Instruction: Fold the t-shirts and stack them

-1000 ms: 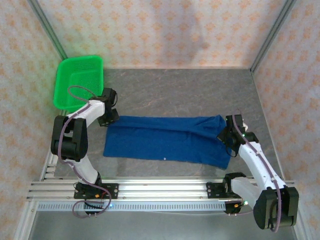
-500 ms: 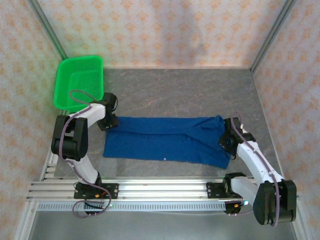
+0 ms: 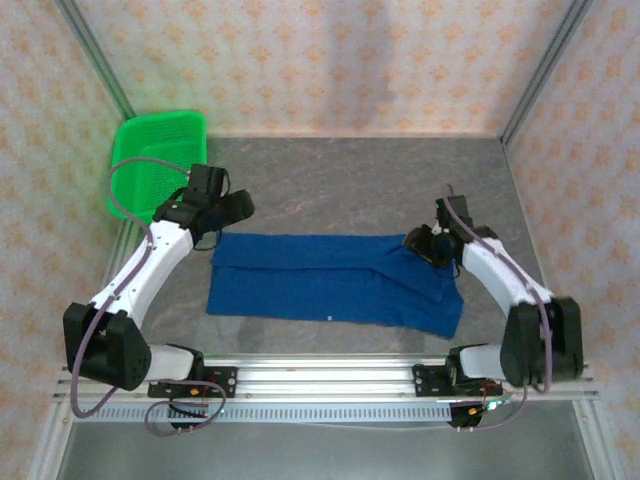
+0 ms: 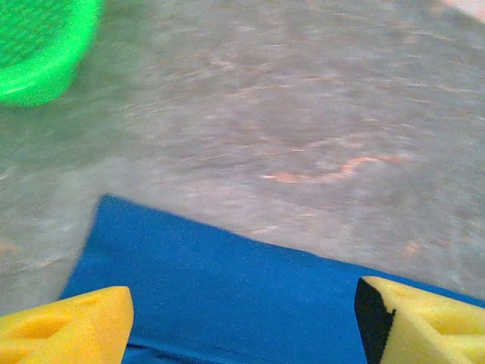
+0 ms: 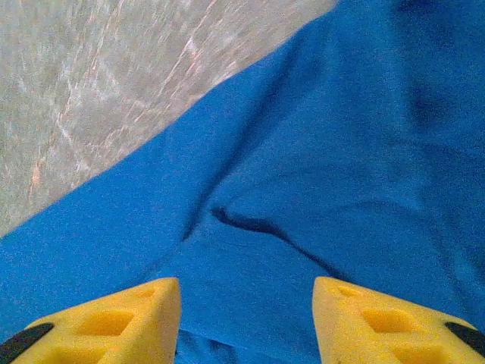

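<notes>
Starting at the near side, locating the t-shirt (image 3: 330, 285) on the table (image 3: 350, 175) as a long blue band stretching between the two arms, apparently folded lengthwise, flat along the near edge and wider and rumpled at the right end. Reading the right gripper (image 3: 420, 243) as hanging over that rumpled end, jaws apart and pinching nothing; confirming this in the right wrist view, seeing both yellow fingers (image 5: 98, 322) spread above a dark crease in the cloth. Expecting trouble here: closing on the crease instead of a clean edge, thereby lifting one layer only or dragging the fold open. Reading the left gripper (image 3: 235, 205) as hanging above the far left corner of the shirt, jaws wide apart and empty; confirming this in the blurred left wrist view, seeing blue cloth between the fingertips and bare table beyond. Anticipating a missed grasp there: descending too far forward and landing on table instead of cloth, or catching only the top layer. Judging uneven lifting as the main hazard: raising one end ahead of the other, skewing the next fold and leaving a crooked shape for stacking. Looking farthest, noting the green basket (image 3: 165, 117) at the far left corner, near the left arm, and risking a knock against its rim when swinging outward.
</notes>
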